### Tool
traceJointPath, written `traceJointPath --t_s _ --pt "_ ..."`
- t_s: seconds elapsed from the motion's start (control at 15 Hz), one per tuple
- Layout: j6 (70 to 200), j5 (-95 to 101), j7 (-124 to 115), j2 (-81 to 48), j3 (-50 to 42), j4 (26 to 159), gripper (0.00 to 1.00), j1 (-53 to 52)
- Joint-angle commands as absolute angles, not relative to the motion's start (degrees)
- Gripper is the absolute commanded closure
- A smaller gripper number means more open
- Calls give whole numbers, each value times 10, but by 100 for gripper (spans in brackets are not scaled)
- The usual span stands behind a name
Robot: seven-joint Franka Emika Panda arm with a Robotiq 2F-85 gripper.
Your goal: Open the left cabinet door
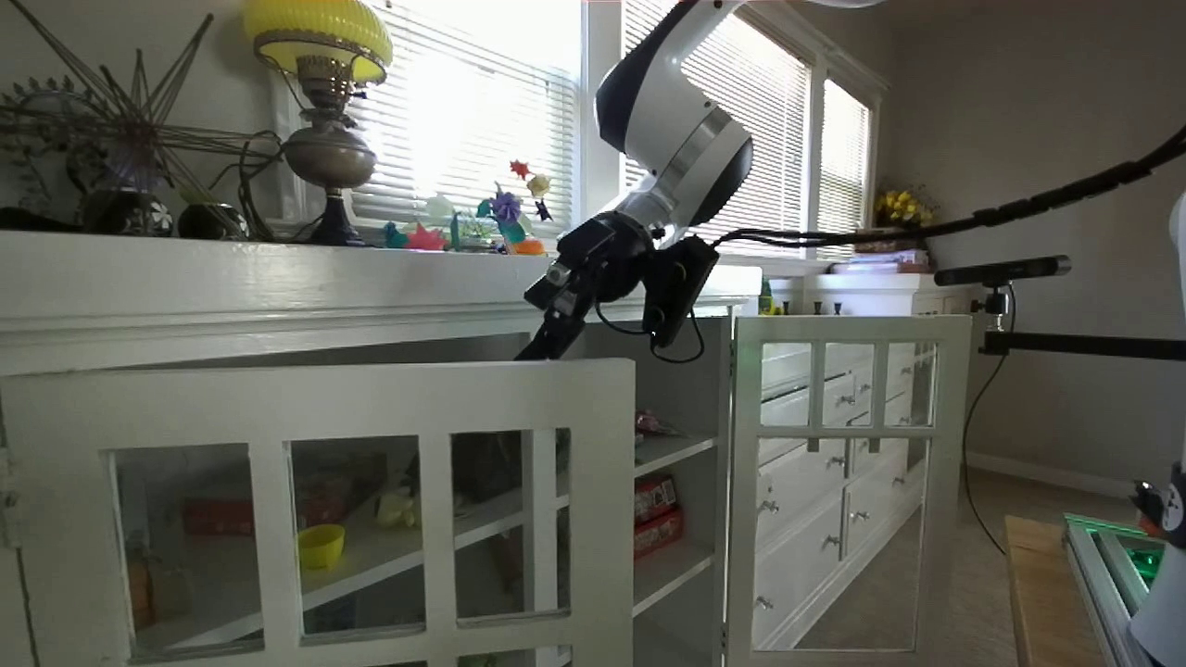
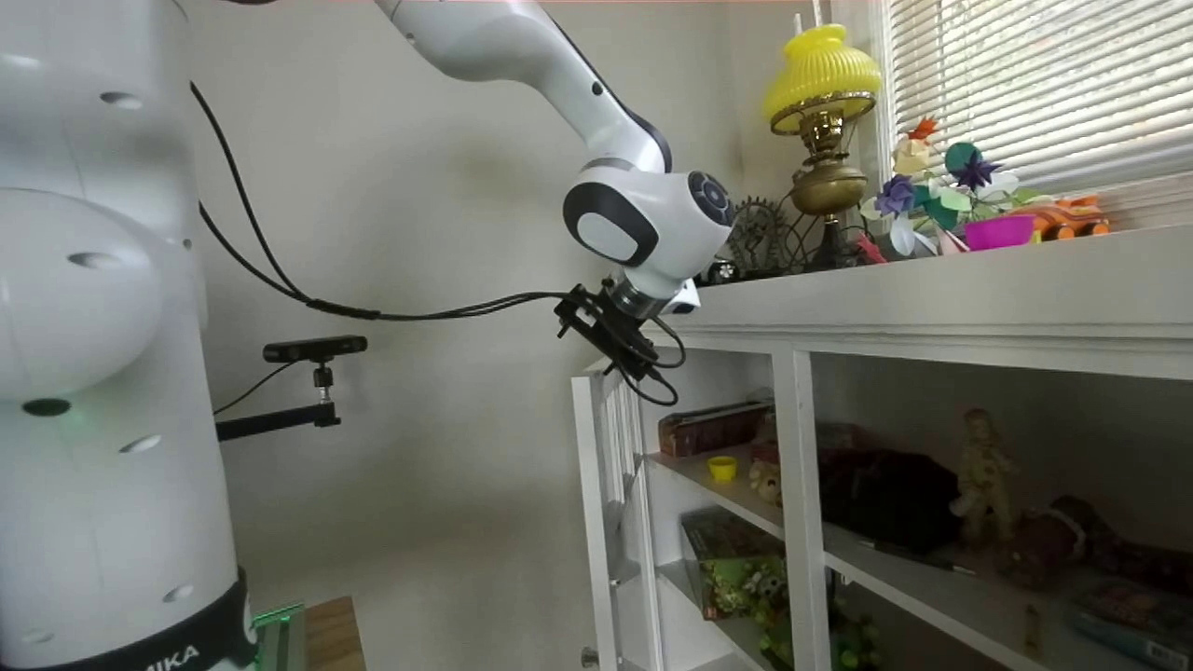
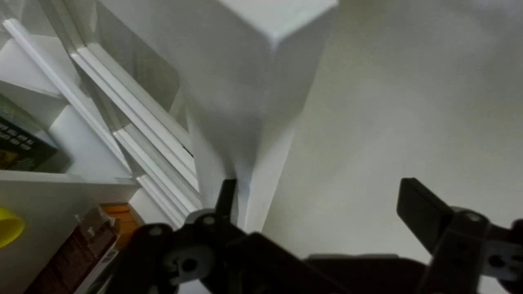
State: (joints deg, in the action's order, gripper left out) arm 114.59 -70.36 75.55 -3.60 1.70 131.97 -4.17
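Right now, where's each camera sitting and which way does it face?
In an exterior view: before the cabinet, facing its left door; arm, part of base show.
In an exterior view: beside the base, facing shelves and lamp; base and arm show.
Wrist view: behind the fingers, facing the left door's corner; fingers show.
Both exterior views share arm, left door, lamp.

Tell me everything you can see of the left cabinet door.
The left cabinet door is wide and white, its frame looking like painted wood. Bars split its clear, glass-looking panes into three columns; a shelf shows through. It stands upright and open, swung out from the cabinet, its bottom out of frame. A metal-looking knob shows at the bottom of an exterior view. The open gripper is at its upper free corner; in the wrist view one finger overlaps the door, but contact cannot be told.
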Motion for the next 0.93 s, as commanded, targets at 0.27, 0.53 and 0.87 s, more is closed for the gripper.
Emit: traceJointPath --t_s 0.27,0.53,0.87 --pt "1098 -648 718 -67 34 1311 0 -49" --pt "1084 -621 730 -95 40 1302 0 -51" --pt "1077 -612 730 -100 51 1287 0 -56"
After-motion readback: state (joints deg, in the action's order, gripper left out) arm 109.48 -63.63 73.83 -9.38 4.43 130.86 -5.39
